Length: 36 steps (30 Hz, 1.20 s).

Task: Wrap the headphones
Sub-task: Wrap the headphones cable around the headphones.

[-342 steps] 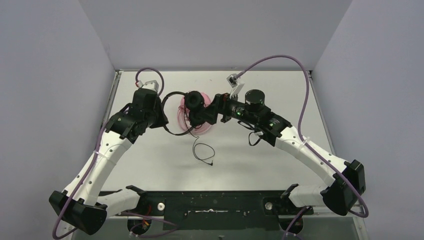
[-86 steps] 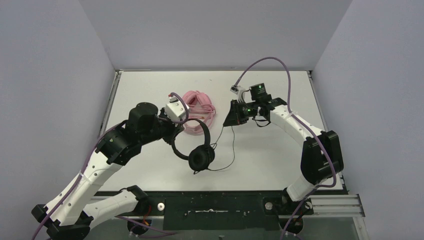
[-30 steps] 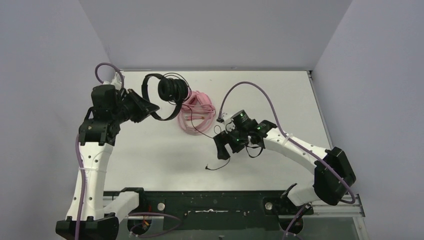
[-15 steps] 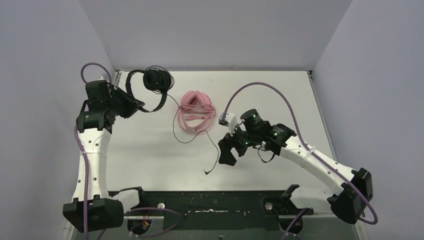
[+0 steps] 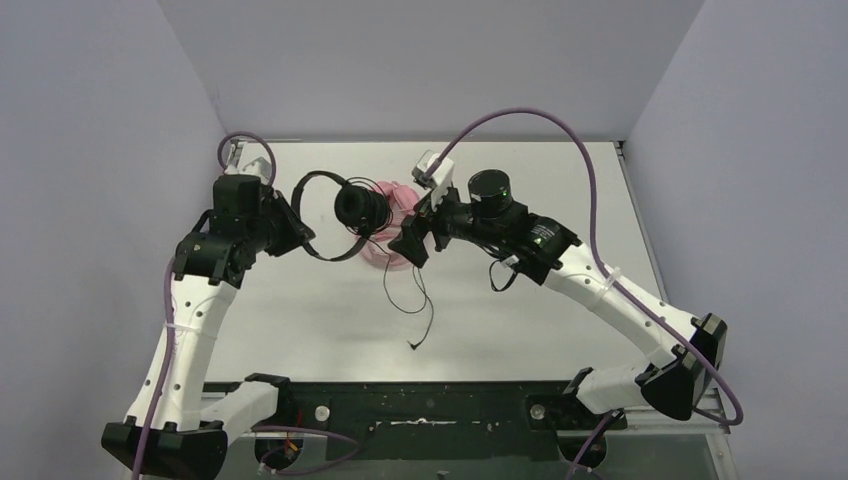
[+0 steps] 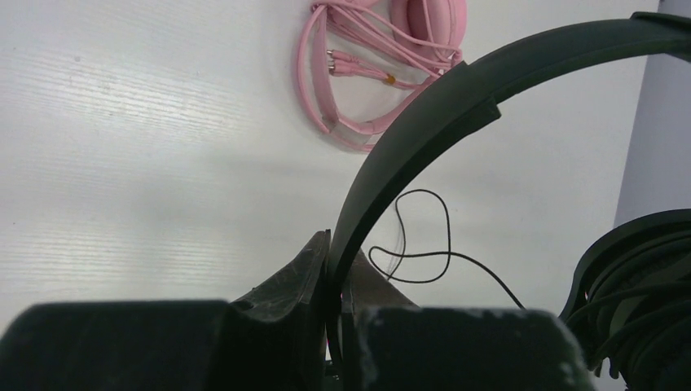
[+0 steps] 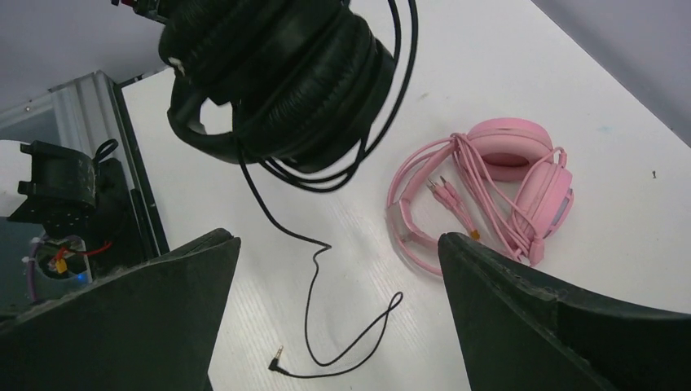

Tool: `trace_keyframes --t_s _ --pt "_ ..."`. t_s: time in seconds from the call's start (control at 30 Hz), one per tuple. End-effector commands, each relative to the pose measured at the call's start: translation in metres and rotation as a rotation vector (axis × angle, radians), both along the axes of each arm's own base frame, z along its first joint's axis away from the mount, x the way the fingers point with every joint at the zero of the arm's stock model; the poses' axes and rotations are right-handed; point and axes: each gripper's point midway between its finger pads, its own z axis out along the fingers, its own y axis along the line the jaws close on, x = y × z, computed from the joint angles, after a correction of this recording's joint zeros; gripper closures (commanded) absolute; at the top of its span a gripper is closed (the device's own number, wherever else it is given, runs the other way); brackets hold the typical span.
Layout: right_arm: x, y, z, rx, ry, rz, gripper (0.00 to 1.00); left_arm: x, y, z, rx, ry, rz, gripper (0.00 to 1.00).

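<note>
Left claw [image 6: 329, 273] is clamped on the band of the black set [image 5: 352, 207]. It holds the set up off the table [image 5: 300, 320], cups together, raised close by the pink set [image 7: 497, 187]. Pink set lies flat at the far middle, cord bundled on it; neither claw touches it. Right claw [image 7: 332, 244] is spread wide, nothing in it.

What matters: the loose cable [image 7: 314, 281] drops from the cups, runs toward the near edge and ends at the plug [image 7: 277, 358] on the table. Right arm is nearer to it. The cups sit just ahead of and above its fingers. The cable shows between them in the wrist view, but I cannot tell depth. A few turns sit on the cups. I'd judge the tail goes next, taken by the right claw.
</note>
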Motion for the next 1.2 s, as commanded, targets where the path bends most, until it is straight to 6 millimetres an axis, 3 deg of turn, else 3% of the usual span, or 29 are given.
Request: trace_keyframes --t_s 0.0,0.13,0.63,0.87,0.97,1.17 --pt "0.004 0.018 0.046 0.072 -0.165 0.013 0.0 -0.002 0.002 0.012 0.07 -0.063 -0.008 1.0" --pt "-0.009 0.031 0.047 0.049 -0.227 0.06 0.0 -0.004 -0.002 0.007 0.087 -0.05 -0.027 1.0" --pt "0.008 0.042 0.052 0.079 -0.248 -0.002 0.04 -0.021 -0.024 0.008 0.149 -0.073 -0.135 1.0" --pt "0.028 0.028 0.064 0.178 -0.186 -0.082 0.3 -0.028 -0.042 0.005 0.133 -0.139 -0.293 1.0" --pt "0.03 0.024 0.063 0.182 -0.157 -0.036 0.49 -0.036 -0.056 0.007 0.115 -0.183 -0.417 1.0" --pt "0.023 0.018 0.039 0.137 -0.108 0.124 0.57 -0.052 -0.072 0.013 0.088 -0.244 -0.577 1.0"
